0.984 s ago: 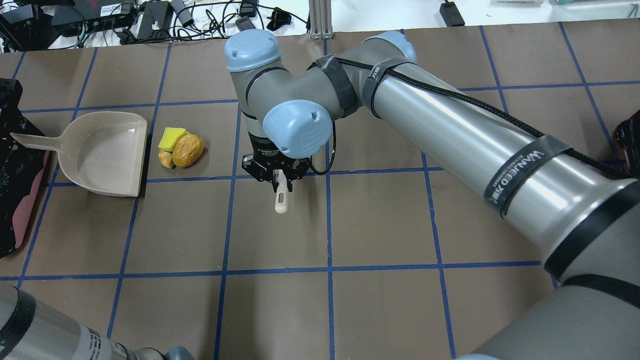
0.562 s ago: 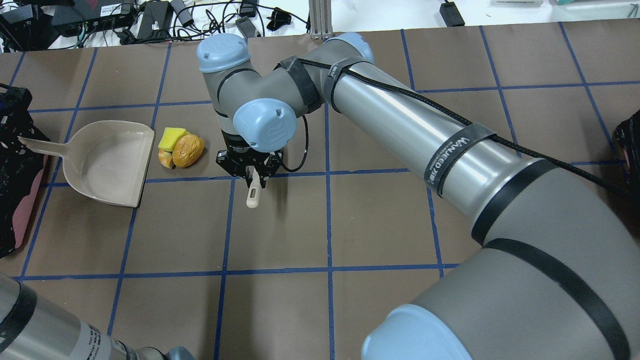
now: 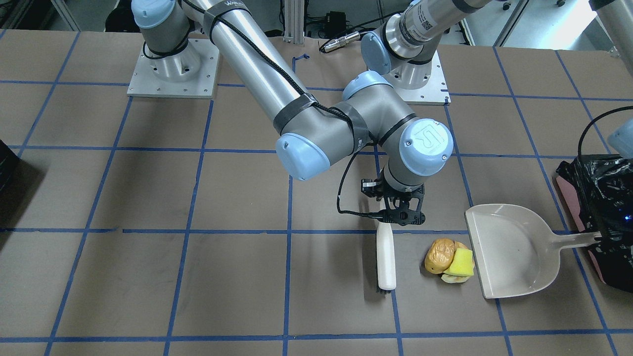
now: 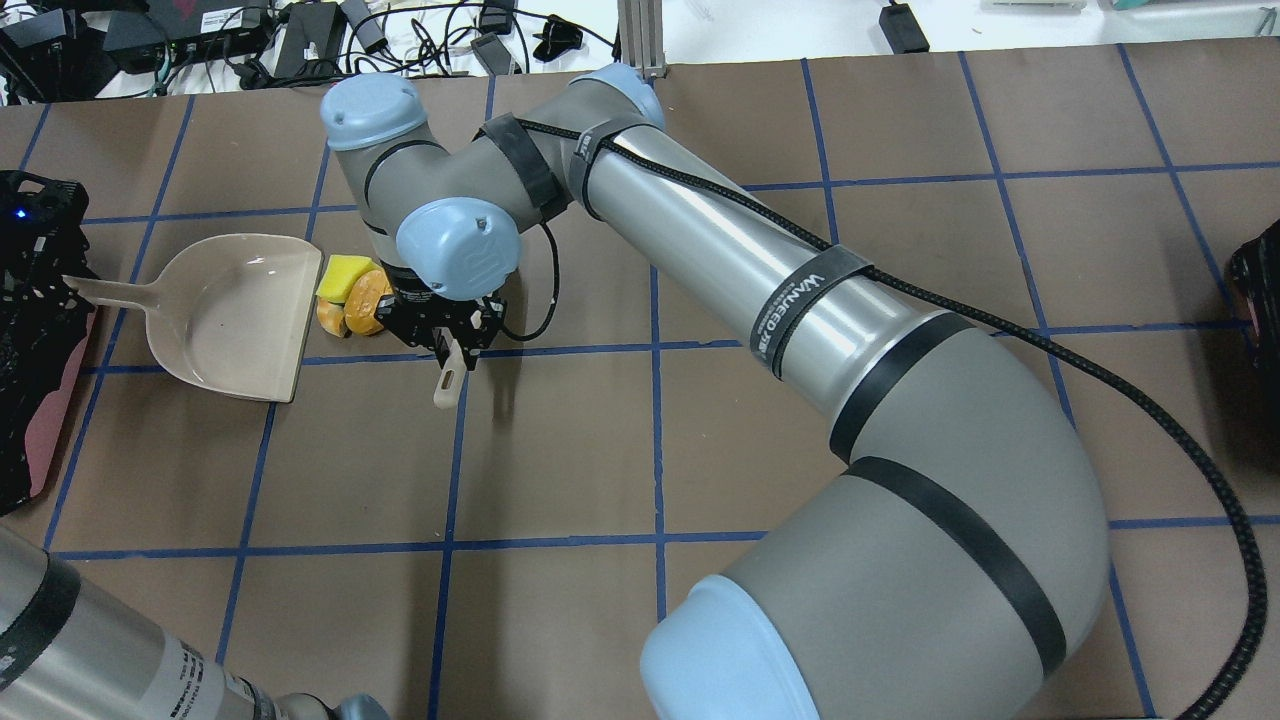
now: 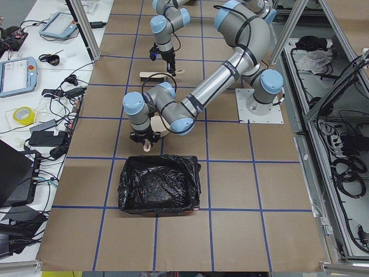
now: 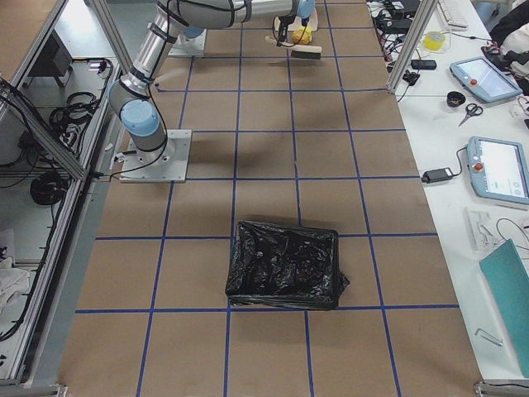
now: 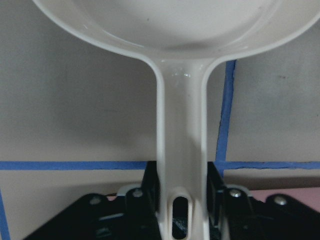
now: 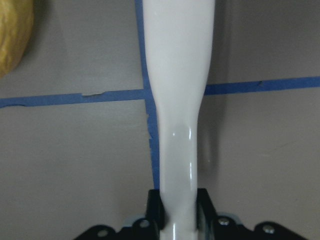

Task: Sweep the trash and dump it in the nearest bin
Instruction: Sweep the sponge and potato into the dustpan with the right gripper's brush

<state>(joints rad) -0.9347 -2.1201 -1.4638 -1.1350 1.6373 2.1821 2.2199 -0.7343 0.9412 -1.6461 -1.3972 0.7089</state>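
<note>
The trash, a golden-brown lump, a yellow sponge block and a pale scrap, lies on the brown table, also in the overhead view. The white dustpan lies with its open lip right against the pile. My left gripper is shut on the dustpan's handle. My right gripper is shut on a white brush, a short gap from the pile on the side away from the pan. The bin, pink-sided with a black bag, stands just behind the dustpan's handle.
A second black-bagged container stands at the table's far right end; its edge shows in the overhead view. Blue tape lines grid the table. The right arm stretches across the middle. Cables and devices lie beyond the far edge.
My right arm has swung left with the brush, up close to the trash. The dustpan has slid right, its lip now against the pile.
</note>
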